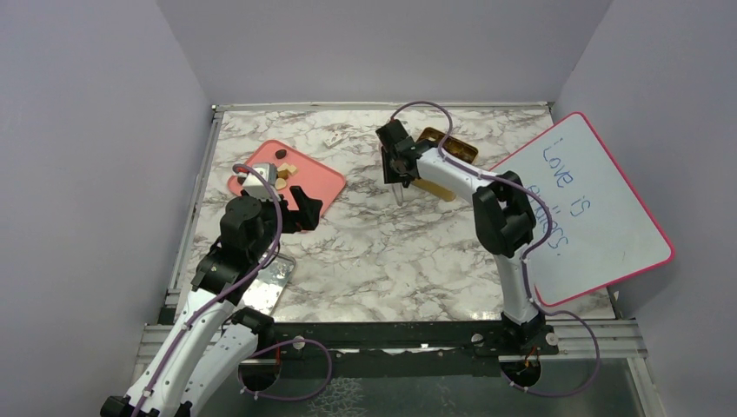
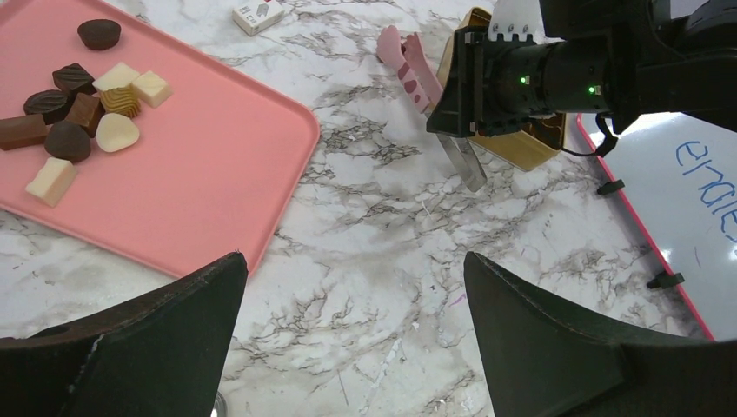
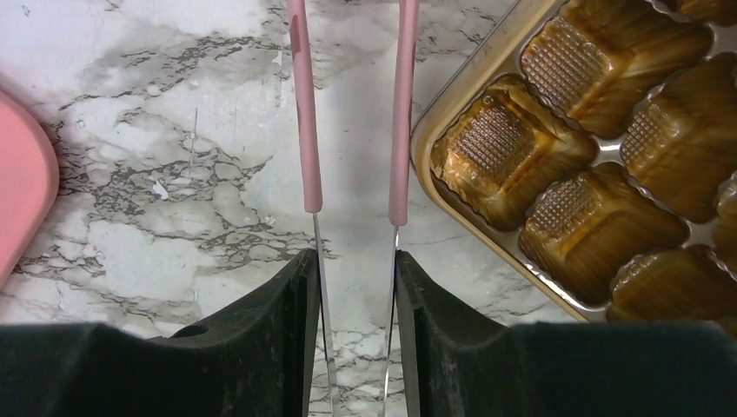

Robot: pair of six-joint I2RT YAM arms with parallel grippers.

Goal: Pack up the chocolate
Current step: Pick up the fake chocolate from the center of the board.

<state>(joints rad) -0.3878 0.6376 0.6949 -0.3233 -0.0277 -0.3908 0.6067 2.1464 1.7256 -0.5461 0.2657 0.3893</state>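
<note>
Tray (image 1: pixel 317 181): on the table (image 1: pixel 391 252), your left.
Chocolate (image 2: pixel 85 111): on the tray.
Box (image 1: pixel 456 148): behind, right of the tray.
Tweezers (image 3: pixel 306 130): just left of the box.
Whiteboard (image 1: pixel 608 217): your far right.

The left arm (image 1: pixel 187 334) and right arm (image 1: pixel 519 291) have white links, black joints and thin purple cables (image 1: pixel 423 103); the left hand (image 2: pixel 352 261) and right hand (image 3: pixel 355 261) are black.

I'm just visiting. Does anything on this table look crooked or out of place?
Mainly the whiteboard: it sits at a slant on the right, one corner reaching past the edge of the marble table. The chocolates lie clustered on the pink tray; nothing looks spilled.
</note>
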